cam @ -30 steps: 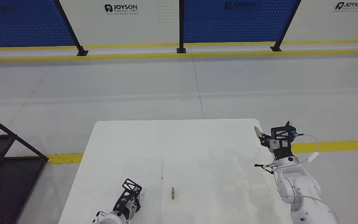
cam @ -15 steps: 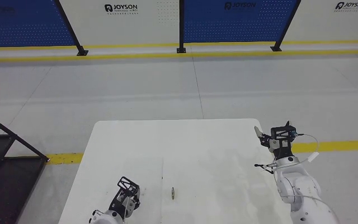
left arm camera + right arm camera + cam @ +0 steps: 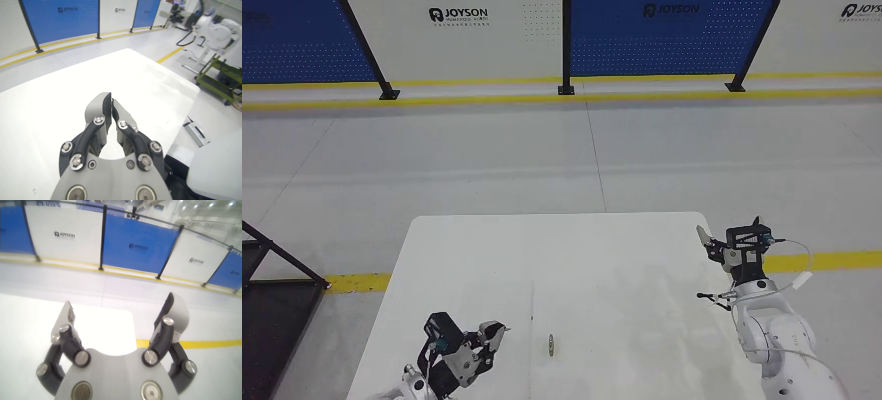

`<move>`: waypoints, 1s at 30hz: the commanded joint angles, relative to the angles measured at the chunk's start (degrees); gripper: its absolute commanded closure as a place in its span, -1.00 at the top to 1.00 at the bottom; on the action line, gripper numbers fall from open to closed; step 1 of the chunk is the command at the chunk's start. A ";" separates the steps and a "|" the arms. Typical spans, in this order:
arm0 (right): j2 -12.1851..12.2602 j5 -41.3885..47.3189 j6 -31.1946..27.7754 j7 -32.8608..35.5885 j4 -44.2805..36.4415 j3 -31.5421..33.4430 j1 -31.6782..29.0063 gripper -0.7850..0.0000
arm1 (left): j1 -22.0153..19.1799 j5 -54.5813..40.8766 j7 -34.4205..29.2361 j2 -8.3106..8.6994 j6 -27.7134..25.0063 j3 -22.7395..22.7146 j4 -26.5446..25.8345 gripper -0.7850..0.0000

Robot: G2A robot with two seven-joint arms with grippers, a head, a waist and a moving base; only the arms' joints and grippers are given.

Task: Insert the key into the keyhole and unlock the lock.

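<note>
Moved: left gripper had swung round over the near-left part of the table. A second ago it pointed toward the far edge; it then pointed sideways, toward the small metal piece. Right arm and the piece had not shifted.
Left jaws: together, ribbed pads meeting at the tips, a small thin thing held between them.
Left position: above the table, near the front edge, close to the piece but apart from it.
Right gripper: jaws wide apart, nothing between them.
Right position: at the table's far right corner, one finger over the tabletop, the other over the floor.
Task item: small metal piece lay flat on the table near the front edge, around mid-width. Too small to tell key from lock.
Clearance: piece well apart from the right gripper.
</note>
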 commanded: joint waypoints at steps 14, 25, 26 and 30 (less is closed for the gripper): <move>-0.62 -14.48 -8.88 1.40 -6.55 -17.69 -10.25 1.00 | -2.83 0.87 16.04 0.23 -7.62 0.41 7.45 -1.00; -2.37 -18.13 -13.73 6.74 2.25 -34.05 -6.23 1.00 | -2.83 0.87 16.04 0.23 -7.62 0.41 7.45 -1.00; -2.60 -16.89 -14.72 6.98 3.05 -35.40 -5.79 1.00 | -2.83 0.87 16.04 0.23 -7.62 0.41 7.45 -1.00; -3.52 -13.76 -15.12 7.87 5.78 -38.86 -2.97 1.00 | -2.83 0.87 16.04 0.23 -7.62 0.41 7.45 -1.00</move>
